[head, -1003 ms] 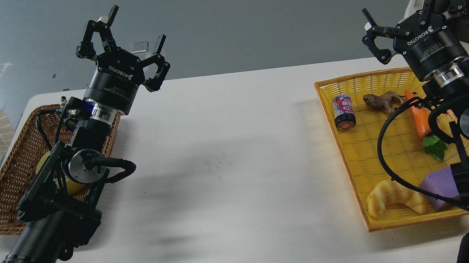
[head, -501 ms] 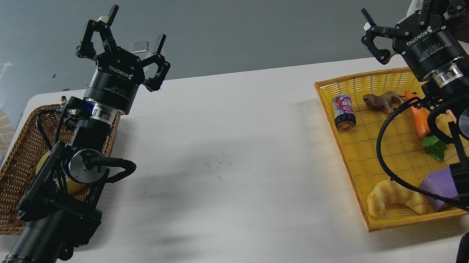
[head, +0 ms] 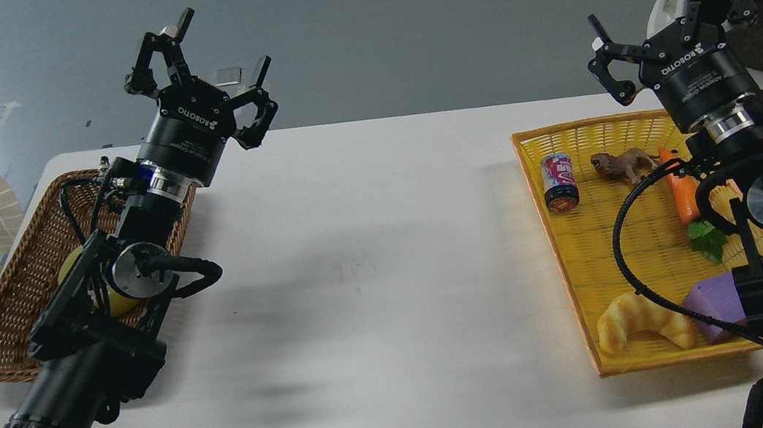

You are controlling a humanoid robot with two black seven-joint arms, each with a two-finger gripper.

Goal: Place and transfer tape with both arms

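Left end effector (head: pixel 204 71) — fingers spread — raised past woven wicker basket (head: pixel 16 291).

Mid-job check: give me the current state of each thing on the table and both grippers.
Left gripper: open, raised, empty.
Right gripper: open, raised, empty.
Tape: in wicker basket, mostly hidden by left arm.
Can: lying in yellow tray.
Carrot: lying in tray.
Croissant: lying in tray.

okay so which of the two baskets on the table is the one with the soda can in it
The yellow basket on the right side of the table holds the soda can, lying near its far left corner. The brown wicker basket on the left has no can showing.
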